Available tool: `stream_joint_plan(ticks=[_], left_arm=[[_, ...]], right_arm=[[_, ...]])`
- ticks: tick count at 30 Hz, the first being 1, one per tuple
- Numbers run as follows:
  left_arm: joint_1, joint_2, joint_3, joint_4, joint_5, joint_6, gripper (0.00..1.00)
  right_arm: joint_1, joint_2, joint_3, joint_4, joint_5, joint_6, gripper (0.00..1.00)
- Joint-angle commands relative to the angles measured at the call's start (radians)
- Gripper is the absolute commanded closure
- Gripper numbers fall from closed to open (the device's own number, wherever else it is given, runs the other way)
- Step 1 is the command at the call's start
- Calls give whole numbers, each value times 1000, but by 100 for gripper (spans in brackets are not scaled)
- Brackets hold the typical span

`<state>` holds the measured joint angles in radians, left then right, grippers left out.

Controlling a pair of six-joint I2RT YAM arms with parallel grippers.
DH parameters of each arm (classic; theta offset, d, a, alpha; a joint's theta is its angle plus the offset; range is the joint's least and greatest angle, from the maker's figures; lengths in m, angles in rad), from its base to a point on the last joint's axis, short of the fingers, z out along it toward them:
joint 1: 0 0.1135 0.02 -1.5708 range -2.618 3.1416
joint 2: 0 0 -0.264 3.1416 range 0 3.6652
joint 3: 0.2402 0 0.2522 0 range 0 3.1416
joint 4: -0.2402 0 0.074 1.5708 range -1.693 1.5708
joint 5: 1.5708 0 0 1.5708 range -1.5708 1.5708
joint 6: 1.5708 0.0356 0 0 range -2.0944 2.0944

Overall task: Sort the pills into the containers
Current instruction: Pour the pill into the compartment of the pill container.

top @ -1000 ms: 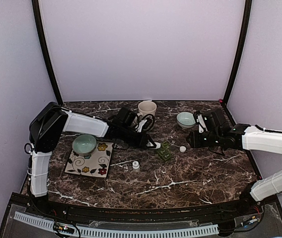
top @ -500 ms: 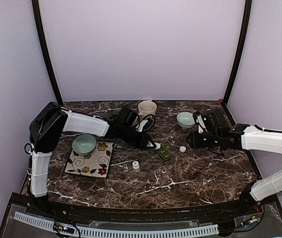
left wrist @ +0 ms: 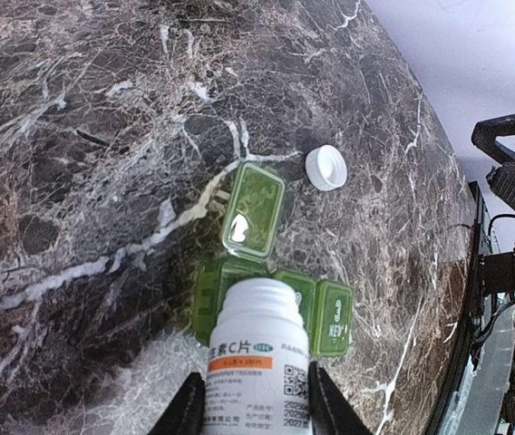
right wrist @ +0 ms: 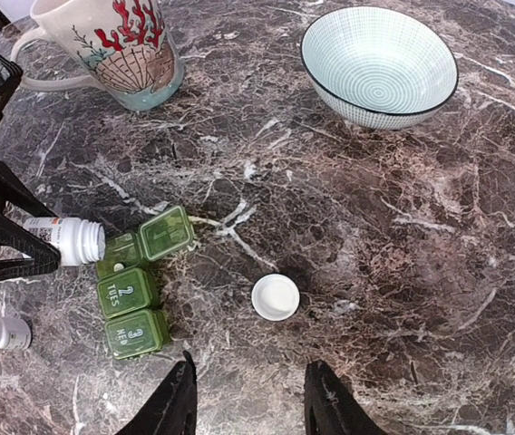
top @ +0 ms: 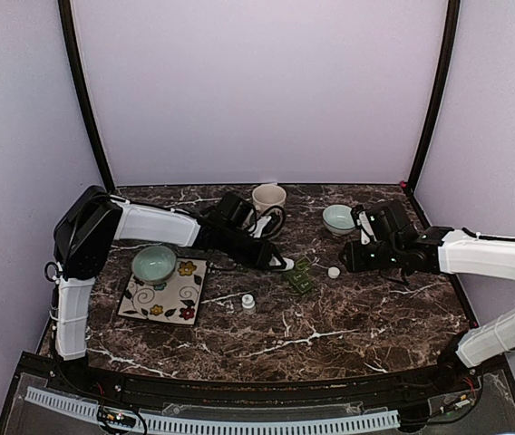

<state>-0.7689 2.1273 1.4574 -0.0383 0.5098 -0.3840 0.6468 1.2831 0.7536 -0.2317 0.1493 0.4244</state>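
Green pill box [right wrist: 133,294], one lid raised, two shut, is seen on the surface [right wrist: 421,227] as an uncapped bottle [left wrist: 259,349], clamped in the left pincer [left wrist: 257,399], is tipped over it; no pills are visible inside. The right pincer [right wrist: 250,381] is held open, empty.

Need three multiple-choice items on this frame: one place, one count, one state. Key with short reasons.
1. The white cap lies: A in the mug; B on the table beside the pill box; C on the plate.
2. Pill box lids open: A none; B three; C one.
3. The left gripper is: A shut on the white bottle; B open, empty; C shut on the cap.
Key: B, cap rests on bare table; C, only the end lid is flipped up; A, fingers clamp the bottle's sides.
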Motion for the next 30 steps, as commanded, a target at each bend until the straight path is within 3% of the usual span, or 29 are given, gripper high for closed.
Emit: stream_joint_plan(ticks=[1, 30], left_arm=[[-8, -66, 29, -33, -8, 23, 100], [-21, -55, 69, -101, -42, 62, 100]], right_arm=[[-9, 9, 24, 39, -7, -2, 60], [-10, 18, 32, 40, -13, -4, 60]])
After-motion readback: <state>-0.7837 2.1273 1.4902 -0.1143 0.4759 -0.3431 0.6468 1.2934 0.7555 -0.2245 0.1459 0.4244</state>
